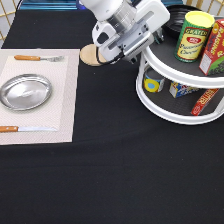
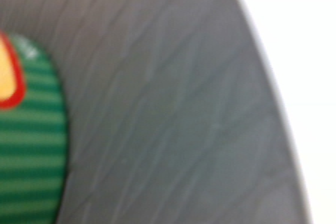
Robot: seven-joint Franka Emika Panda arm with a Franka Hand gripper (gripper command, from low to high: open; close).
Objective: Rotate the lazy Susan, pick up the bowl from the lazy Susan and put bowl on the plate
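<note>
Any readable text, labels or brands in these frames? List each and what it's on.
"GRATED": top word on the green and yellow canister on the upper tier of the lazy Susan; the rest of its label is too blurred to read.
Red box beside it: large letters, cut off and blurred, unreadable.
Lower tier packages: print too small to read.
Wrist view: no text.

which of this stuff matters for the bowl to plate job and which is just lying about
Job: gripper at the top tier's edge; glossy black bowl, beside it; two-tier white-rimmed lazy Susan; shiny round silver plate.
Lying about: round wooden coaster; wooden-handled fork; knife; beige placemat; green and yellow can; red box.
</note>
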